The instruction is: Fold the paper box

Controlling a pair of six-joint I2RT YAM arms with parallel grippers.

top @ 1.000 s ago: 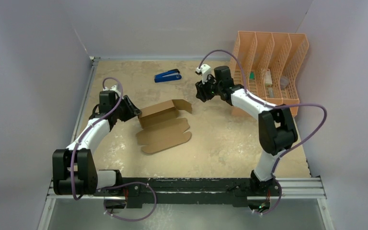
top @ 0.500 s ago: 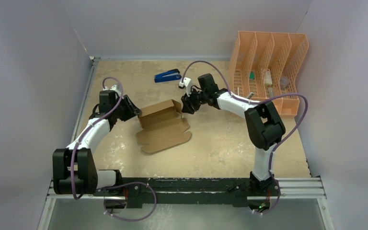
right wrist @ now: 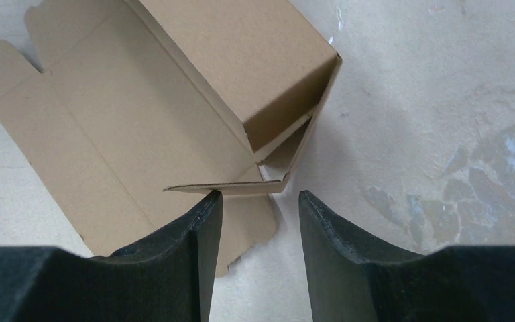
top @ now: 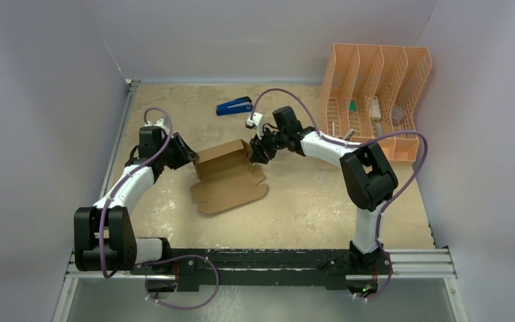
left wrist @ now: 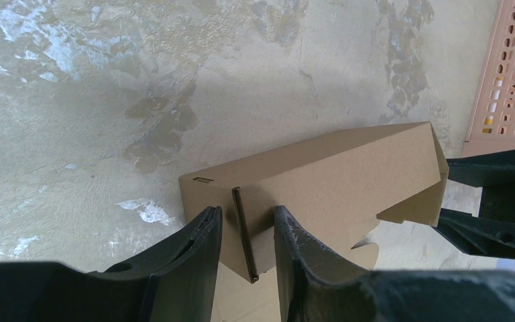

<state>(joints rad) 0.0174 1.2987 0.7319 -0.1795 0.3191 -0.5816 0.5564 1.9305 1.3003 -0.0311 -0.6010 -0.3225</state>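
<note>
Plain brown paper box (top: 226, 171), peach-orange mesh organizer (top: 375, 94), blue stapler (top: 234, 106).

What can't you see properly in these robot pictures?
- Top view: small things in the orange organizer are too tiny to name.
- Left wrist view: the paper box bottom is cut off by the edge and hidden by the left gripper.
- Right wrist view: the box's inside is hidden by its own flaps.

The small items in the mesh organizer (top: 375, 100) are too tiny to be identified. The paper box (right wrist: 141, 127) is cut off by the right wrist view's upper edge, its near flap partly hidden behind the right claw (right wrist: 258, 221).
</note>
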